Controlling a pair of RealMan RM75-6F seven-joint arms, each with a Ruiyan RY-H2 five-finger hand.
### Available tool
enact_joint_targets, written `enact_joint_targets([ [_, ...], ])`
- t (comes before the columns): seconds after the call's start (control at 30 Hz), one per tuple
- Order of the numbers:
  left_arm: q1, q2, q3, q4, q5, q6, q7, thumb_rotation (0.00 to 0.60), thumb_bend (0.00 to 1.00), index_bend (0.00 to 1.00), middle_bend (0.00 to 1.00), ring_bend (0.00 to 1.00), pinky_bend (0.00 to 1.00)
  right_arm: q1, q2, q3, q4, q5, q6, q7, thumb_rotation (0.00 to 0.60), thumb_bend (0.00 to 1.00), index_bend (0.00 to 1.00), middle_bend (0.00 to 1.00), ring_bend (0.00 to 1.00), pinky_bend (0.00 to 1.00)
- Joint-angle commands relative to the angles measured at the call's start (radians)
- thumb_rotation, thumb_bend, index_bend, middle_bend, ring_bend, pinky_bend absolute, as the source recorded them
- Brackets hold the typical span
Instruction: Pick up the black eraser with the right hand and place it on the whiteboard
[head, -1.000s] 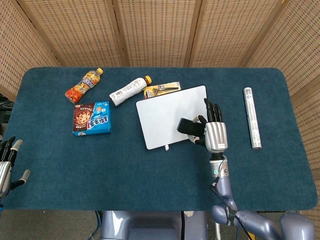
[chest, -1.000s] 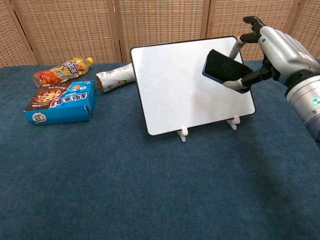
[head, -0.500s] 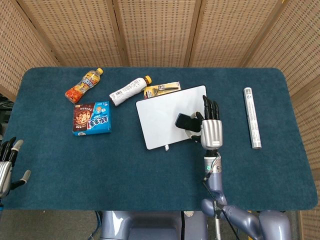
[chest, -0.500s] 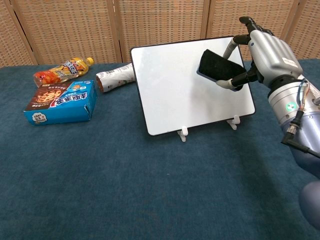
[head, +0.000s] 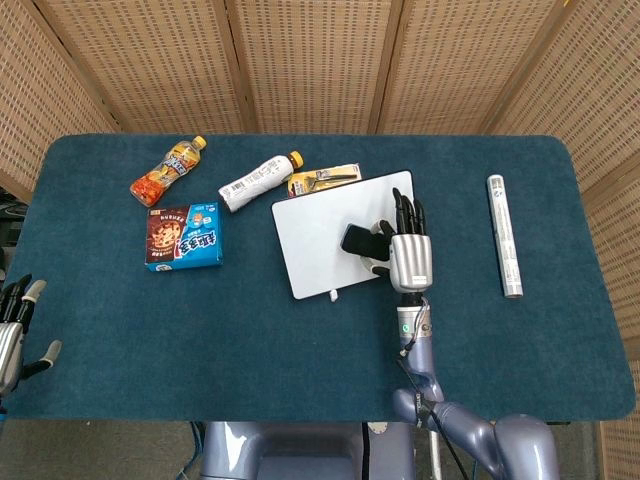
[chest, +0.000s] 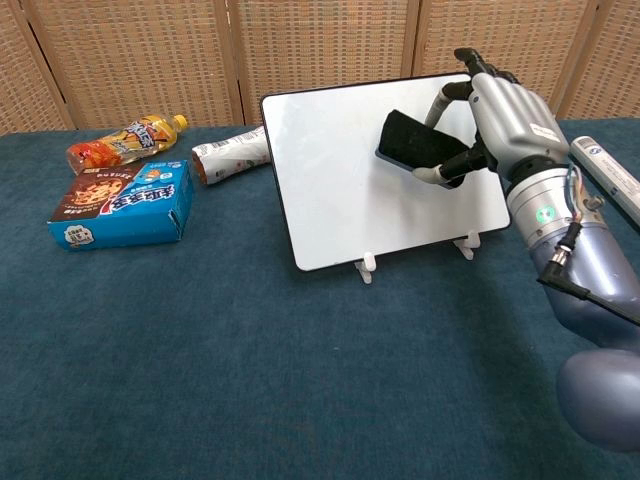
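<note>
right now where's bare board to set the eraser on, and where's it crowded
Bare: the whiteboard's left and lower face, beside the black eraser that the right hand holds. Open cloth also lies between the whiteboard and the silver tube. Crowded: the far left, with the cookie box, orange bottle, white bottle and yellow packet.

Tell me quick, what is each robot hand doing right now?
Left hand: open, holding nothing, at the table's near edge.
Right hand: holding the black eraser in front of the whiteboard.
</note>
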Motion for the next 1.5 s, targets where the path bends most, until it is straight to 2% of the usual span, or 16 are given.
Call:
enact_joint_targets([
  [0.03,0.000,0.000,0.000,-0.001,-0.001,-0.001,-0.003,0.600,0.32,0.00,0.00,0.00,0.00,0.012,-0.011,0.004,0.019,0.005,-0.008,0.007,0.600,0.13,0.51,0.00,0.00,0.00],
  [0.43,-0.002,0.003,-0.001,-0.002,-0.008,-0.007,-0.005,0.600,0.32,0.00,0.00,0.00,0.00,0.045,-0.045,0.006,0.102,0.019,-0.040,0.034,0.600,0.13,0.51,0.00,0.00,0.00],
  [1.5,-0.006,0.006,-0.004,-0.010,-0.022,-0.015,-0.010,0.600,0.32,0.00,0.00,0.00,0.00,0.097,-0.092,0.007,0.175,0.051,-0.097,0.074,0.600,0.13,0.51,0.00,0.00,0.00],
])
